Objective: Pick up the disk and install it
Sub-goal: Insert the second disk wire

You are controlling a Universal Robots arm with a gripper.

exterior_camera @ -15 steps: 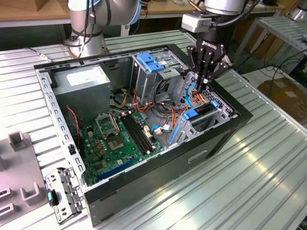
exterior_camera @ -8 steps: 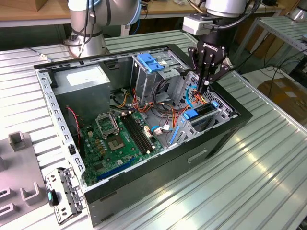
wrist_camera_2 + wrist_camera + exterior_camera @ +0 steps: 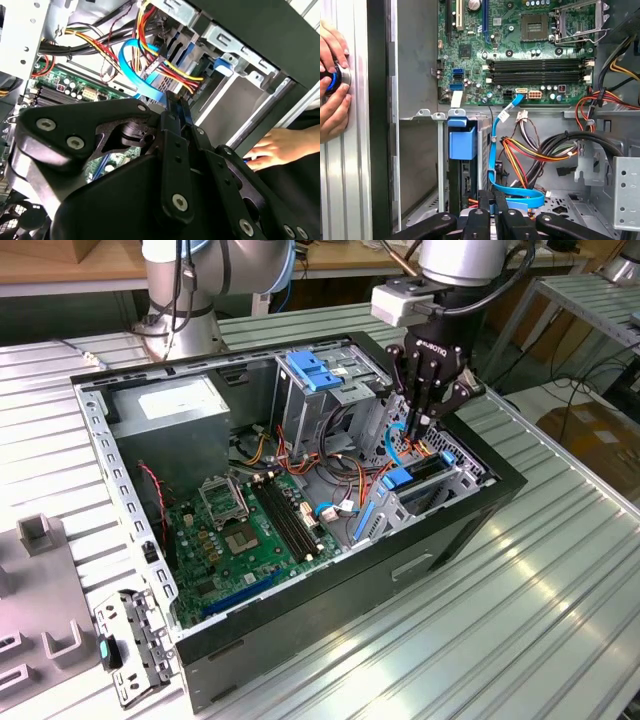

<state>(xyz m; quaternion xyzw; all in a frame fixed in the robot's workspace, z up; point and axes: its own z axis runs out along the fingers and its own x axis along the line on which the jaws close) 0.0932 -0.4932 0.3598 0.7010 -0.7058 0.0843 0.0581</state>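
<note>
My gripper (image 3: 428, 418) hangs over the case's drive cage with its fingers pinched together, holding the blue cable. The disk (image 3: 412, 477) sits slotted in the bay just below, toward the exterior view's left, long axis running along the bay.

The robot arm (image 3: 200, 270) is built of silver-grey tubular segments with pale blue joint caps, a black cable trailing down its base column at the far left of the exterior view. A white box-shaped module (image 3: 400, 302) sits on the wrist above the matt black gripper (image 3: 425, 418), which carries small white lettering. In both wrist views the gripper's black linkage bars (image 3: 175, 165) show round silver screws.
</note>
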